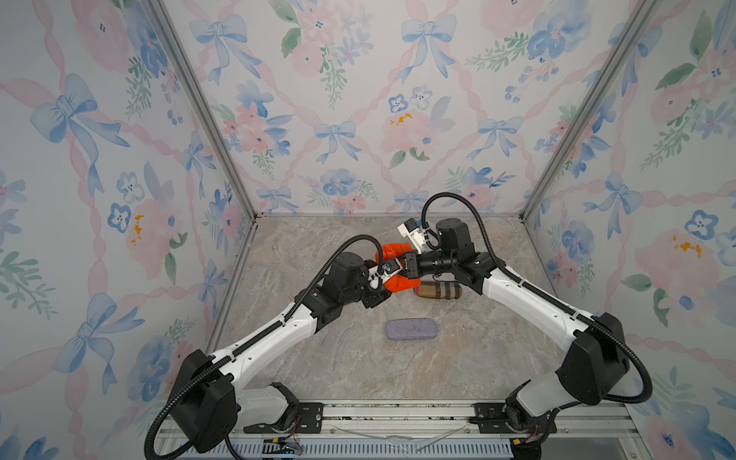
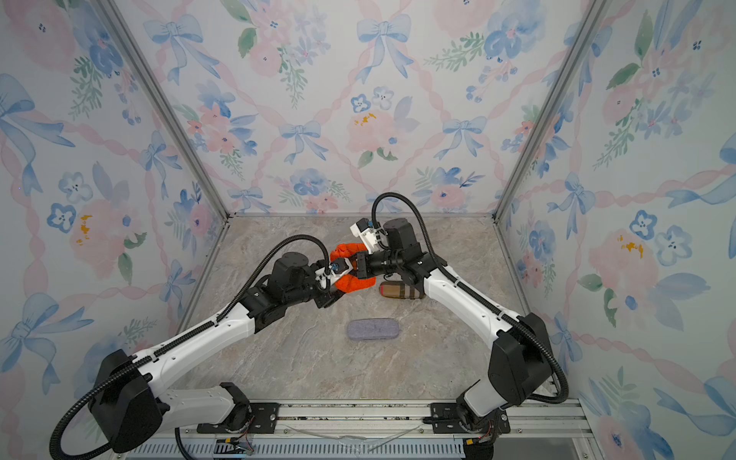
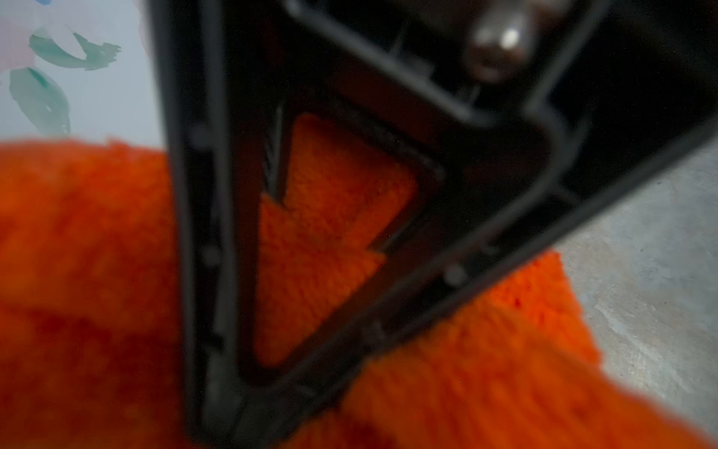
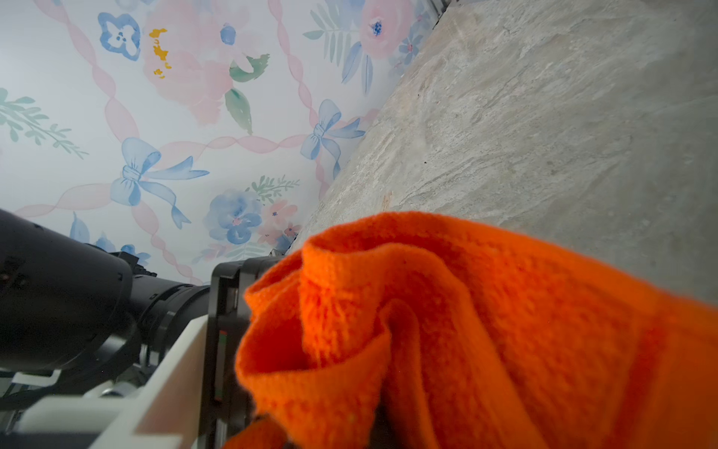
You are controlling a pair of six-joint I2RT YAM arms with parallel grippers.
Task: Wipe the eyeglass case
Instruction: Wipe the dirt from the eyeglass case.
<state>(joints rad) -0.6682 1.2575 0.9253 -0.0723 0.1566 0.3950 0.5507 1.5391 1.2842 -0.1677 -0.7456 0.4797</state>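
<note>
The cloth (image 1: 402, 283) is left of the far case (image 1: 440, 289), behind the near case (image 1: 412, 329).

My orange cloth (image 4: 485, 330) looks like soft microfibre, matt and fluffy, with a fine looped pile. The grey-blue case (image 1: 412, 330) near the middle seems to be felt, dull and a little fuzzy. The checked case (image 1: 440, 290) farther back has a woven-looking cover with a slight sheen. The table (image 1: 458, 370) looks like veined stone, matt. The arm shells (image 1: 275, 336) are smooth white plastic, slightly glossy. The near rail (image 1: 398, 410) is bare metal. The walls (image 1: 358, 99) are matt printed paper.
</note>
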